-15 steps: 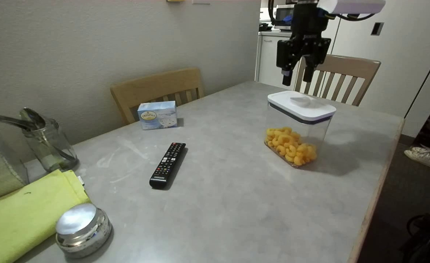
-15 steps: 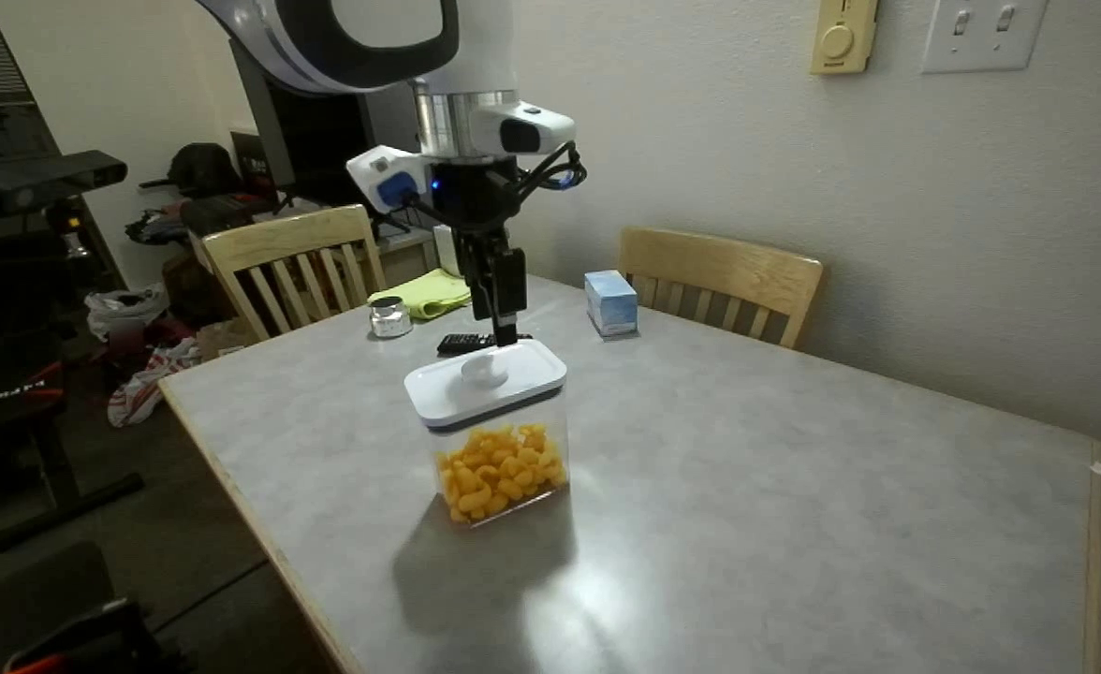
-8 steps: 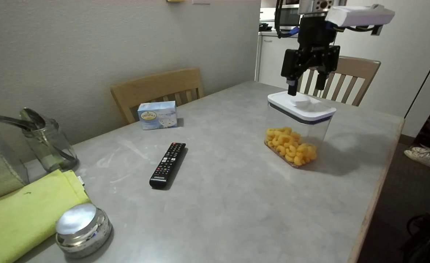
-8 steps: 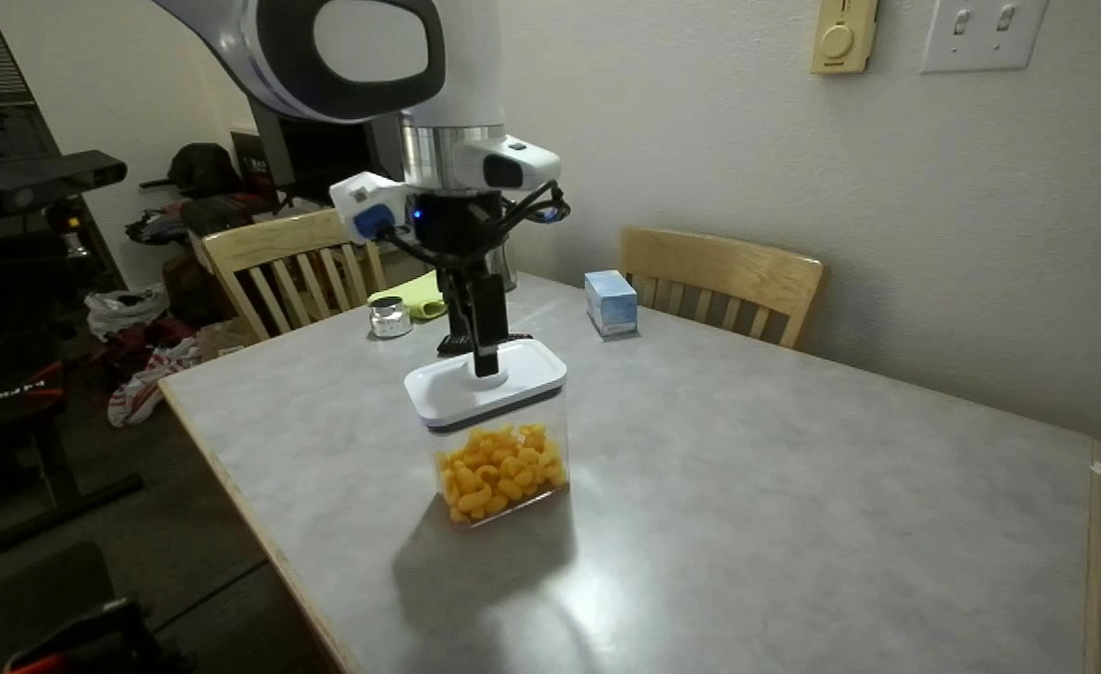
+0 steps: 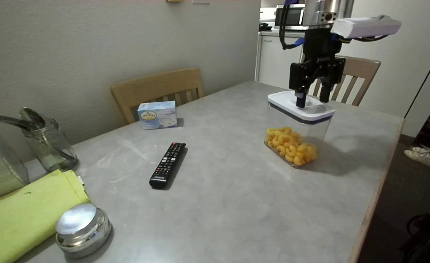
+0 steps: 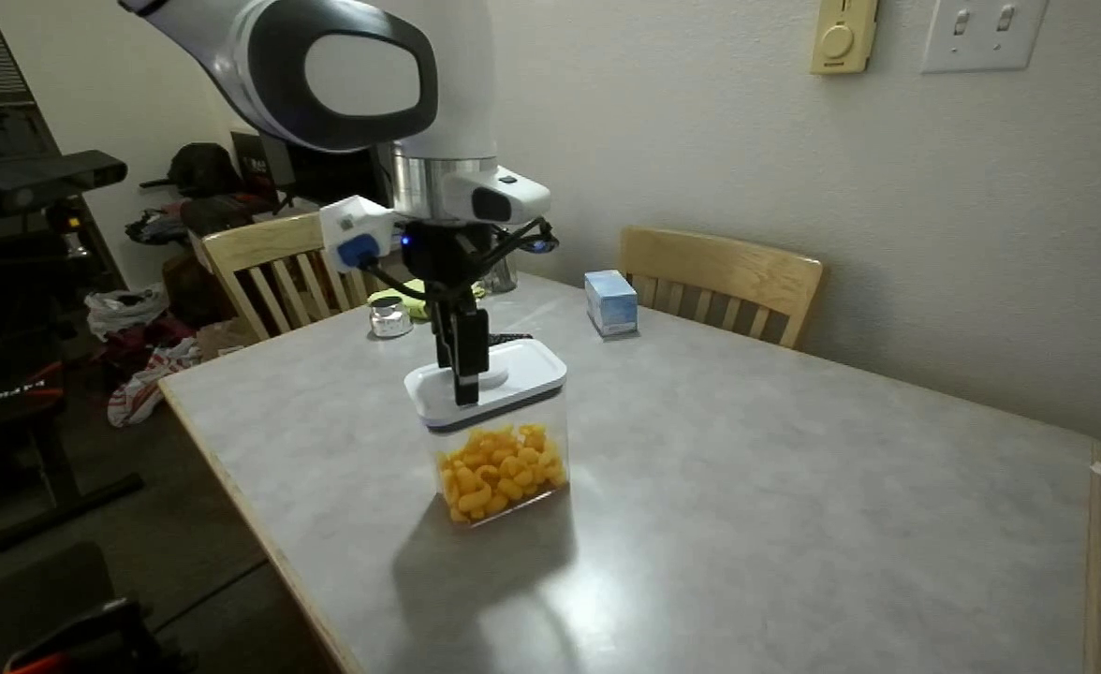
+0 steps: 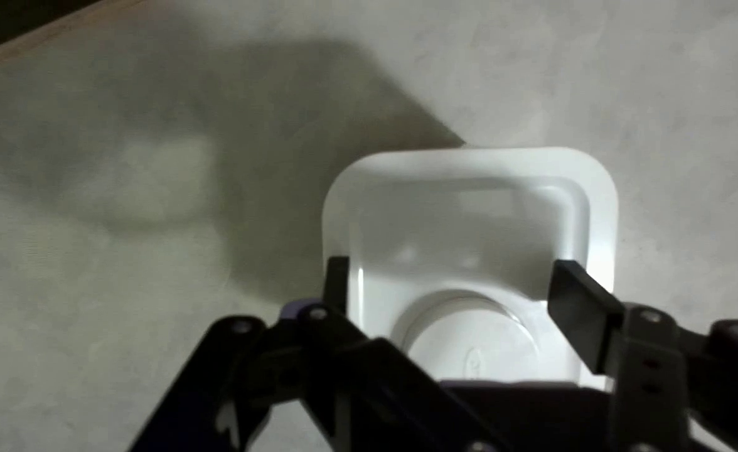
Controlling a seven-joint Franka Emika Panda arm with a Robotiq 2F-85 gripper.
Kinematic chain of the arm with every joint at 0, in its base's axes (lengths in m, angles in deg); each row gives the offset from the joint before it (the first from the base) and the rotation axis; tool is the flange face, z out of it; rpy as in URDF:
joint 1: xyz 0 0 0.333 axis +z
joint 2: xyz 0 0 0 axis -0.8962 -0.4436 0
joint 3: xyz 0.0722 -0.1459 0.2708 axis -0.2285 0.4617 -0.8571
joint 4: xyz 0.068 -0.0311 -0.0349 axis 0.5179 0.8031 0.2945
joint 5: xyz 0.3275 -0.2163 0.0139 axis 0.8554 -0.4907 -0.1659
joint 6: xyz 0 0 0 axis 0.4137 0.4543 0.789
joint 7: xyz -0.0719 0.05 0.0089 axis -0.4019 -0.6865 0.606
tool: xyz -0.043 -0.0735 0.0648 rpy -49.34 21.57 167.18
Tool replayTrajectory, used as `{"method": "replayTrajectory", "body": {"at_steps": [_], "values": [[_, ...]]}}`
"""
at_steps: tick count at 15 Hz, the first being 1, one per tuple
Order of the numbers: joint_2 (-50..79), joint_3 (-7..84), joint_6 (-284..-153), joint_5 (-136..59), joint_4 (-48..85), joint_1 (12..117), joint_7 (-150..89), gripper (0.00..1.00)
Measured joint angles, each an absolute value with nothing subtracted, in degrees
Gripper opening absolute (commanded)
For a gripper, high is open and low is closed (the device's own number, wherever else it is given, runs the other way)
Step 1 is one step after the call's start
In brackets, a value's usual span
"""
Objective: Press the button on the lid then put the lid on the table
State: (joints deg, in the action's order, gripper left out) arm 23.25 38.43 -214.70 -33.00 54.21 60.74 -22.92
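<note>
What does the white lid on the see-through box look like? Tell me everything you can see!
The lid is white and smooth and looks like plastic: a rectangle with rounded corners. A wide rim goes around a slightly sunken top, with a round raised button in the middle. A dark band shows just under its edge. It lies flat on the clear container. The open end effector is over it; I can't tell whether the two touch.

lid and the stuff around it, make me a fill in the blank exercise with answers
The lid is coloured ____ on top.
The container has its lid ____, not off.
The gripper is not shut but ____.
The brand name on the remote reads ____.
Missing words: white; on; open; Samsung.
</note>
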Motion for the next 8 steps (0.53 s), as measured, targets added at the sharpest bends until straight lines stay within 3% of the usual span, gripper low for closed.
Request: {"method": "replayTrajectory", "body": {"at_steps": [4, 8], "values": [[23.25, 38.43, -216.35, -33.01, 54.09, 60.74, -22.93, 0.94], [23.22, 38.43, -217.80, -33.03, 53.68, 60.74, -22.95, 0.92]]}}
